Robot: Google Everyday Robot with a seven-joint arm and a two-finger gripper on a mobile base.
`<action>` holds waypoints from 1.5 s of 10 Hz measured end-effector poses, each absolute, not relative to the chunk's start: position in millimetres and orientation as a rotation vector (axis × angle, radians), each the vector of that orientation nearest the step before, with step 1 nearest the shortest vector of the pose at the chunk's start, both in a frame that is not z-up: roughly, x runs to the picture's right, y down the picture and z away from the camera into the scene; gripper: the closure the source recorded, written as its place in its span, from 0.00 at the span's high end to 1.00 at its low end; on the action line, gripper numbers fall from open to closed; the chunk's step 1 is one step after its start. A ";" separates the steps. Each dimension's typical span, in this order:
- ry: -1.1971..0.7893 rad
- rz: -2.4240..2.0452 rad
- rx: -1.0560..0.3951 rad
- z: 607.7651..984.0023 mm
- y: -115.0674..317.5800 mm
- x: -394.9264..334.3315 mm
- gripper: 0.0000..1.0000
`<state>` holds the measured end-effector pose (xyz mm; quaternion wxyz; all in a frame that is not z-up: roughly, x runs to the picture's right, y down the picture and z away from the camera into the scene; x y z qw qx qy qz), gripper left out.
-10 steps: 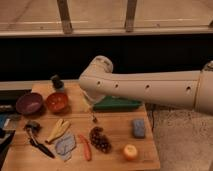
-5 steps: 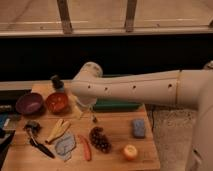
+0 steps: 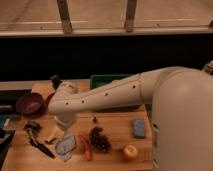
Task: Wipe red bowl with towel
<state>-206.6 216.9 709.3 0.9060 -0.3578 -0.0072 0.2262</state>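
In the camera view, the gripper (image 3: 65, 121) is hanging low over the left of the wooden table (image 3: 115, 150), just above the banana (image 3: 55, 134) and near the grey towel (image 3: 65, 145), probably lining up to fetch it. Whether it is clasping anything cannot be told. The red bowl (image 3: 49, 99) is sitting mostly hidden behind the arm, beside the maroon bowl (image 3: 28, 104). Compared with a second ago, the arm is reaching further left and lower, while the towel is lying unmoved.
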 end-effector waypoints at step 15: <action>0.006 0.449 -0.903 754.7 295.1 -231.1 0.58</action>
